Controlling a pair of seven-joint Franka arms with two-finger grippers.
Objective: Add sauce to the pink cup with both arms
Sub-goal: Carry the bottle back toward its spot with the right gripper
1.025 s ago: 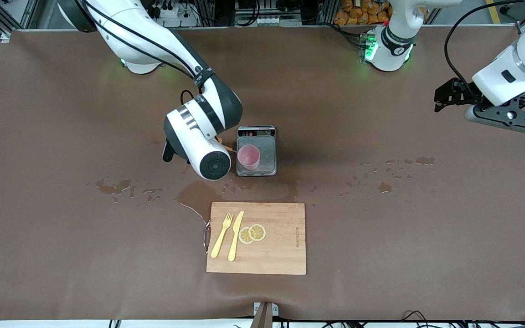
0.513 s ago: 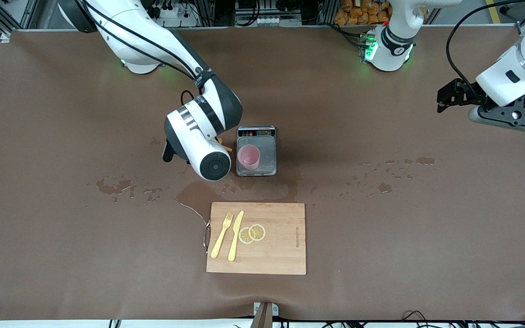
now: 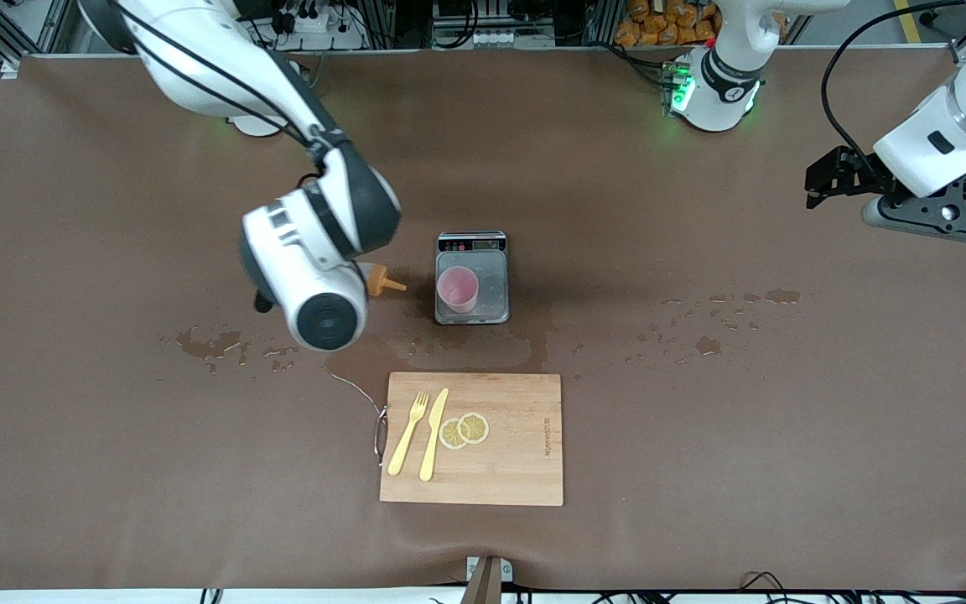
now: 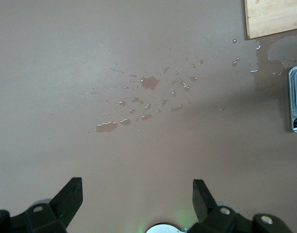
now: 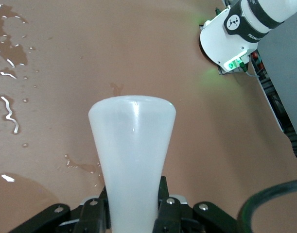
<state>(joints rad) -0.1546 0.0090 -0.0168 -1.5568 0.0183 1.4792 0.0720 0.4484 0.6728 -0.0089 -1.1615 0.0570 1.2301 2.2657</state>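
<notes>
Right end effector clamps the sauce low on its soft, squeezable body, orange nozzle aimed toward the pink cup sitting on the scale beside it. The light bottle probably dents easily. Left end effector waits wide open, well apart.

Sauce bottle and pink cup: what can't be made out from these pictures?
- Sauce bottle: the front view shows only its orange cap; the right arm hides the body and the right gripper shut on it. In the right wrist view the cap points away, unseen.
- Pink cup on the scale: contents too small to judge in the front view; absent from both wrist views.
- Scale: cut off by the left wrist view's edge.
</notes>
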